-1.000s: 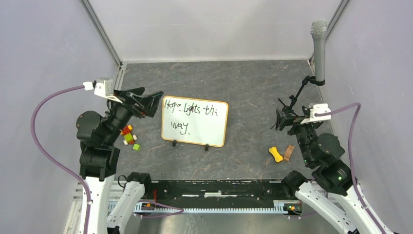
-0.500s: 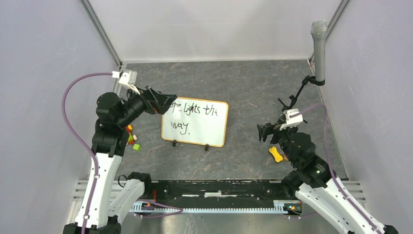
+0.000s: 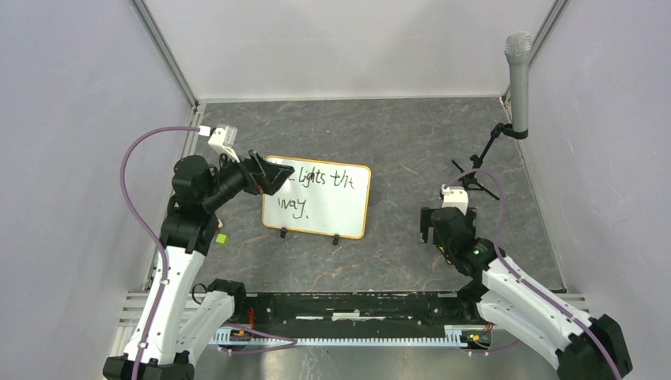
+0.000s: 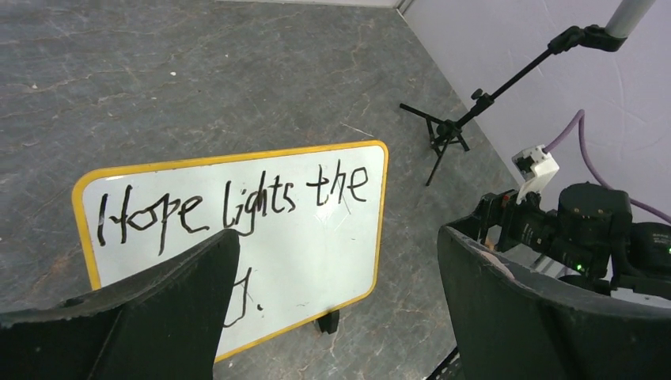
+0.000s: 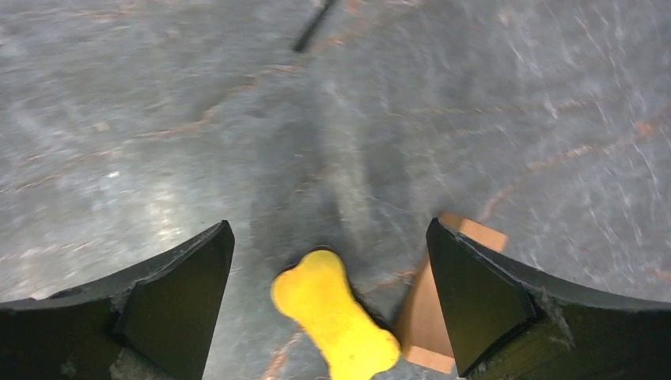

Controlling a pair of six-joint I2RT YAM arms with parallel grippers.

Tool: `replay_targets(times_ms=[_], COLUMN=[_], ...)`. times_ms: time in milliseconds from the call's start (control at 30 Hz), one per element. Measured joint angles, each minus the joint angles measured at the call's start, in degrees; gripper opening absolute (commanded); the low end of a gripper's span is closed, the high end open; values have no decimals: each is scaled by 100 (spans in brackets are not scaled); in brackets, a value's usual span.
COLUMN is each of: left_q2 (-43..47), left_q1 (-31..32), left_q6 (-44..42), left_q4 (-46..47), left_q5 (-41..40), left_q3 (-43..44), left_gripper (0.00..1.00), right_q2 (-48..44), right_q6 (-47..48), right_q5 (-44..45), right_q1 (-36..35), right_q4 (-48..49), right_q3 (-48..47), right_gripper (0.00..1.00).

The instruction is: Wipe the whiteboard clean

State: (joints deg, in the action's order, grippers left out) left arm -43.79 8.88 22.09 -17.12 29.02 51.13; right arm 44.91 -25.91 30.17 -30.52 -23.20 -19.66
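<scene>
The whiteboard stands mid-table with an orange-yellow frame, two black clip feet and black writing, "Hope lights the way." My left gripper is open and empty above the board's upper left corner. In the left wrist view the board shows between the spread fingers of the left gripper. My right gripper is open and empty to the right of the board, pointing down. In the right wrist view it hovers above a yellow bone-shaped piece and a tan block, touching neither.
A microphone on a small black tripod stands at the back right; the tripod also shows in the left wrist view. A small green block lies by the left arm. Grey enclosure walls close three sides.
My left gripper has swung right, from beside the board to over its upper left corner. My right arm has moved left and lowered over the yellow piece and tan block, now hiding them from above.
</scene>
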Motion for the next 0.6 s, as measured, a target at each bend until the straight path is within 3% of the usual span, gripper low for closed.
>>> replay_targets(times_ms=[233,600], left_q2=[120,17], left_q1=[125,192], left_q6=[-221,-271], left_q4=[-162,-267], left_q5=[-326,-369], left_q3=[0,-44], left_gripper=[100,100], right_q2=[-168,-70], right_q6=[-275,-229], right_q5=[-732,-1945], right_q1=[1110,1152], right_q4=[-402,-638], right_q3=[0,0], right_gripper=[98,99])
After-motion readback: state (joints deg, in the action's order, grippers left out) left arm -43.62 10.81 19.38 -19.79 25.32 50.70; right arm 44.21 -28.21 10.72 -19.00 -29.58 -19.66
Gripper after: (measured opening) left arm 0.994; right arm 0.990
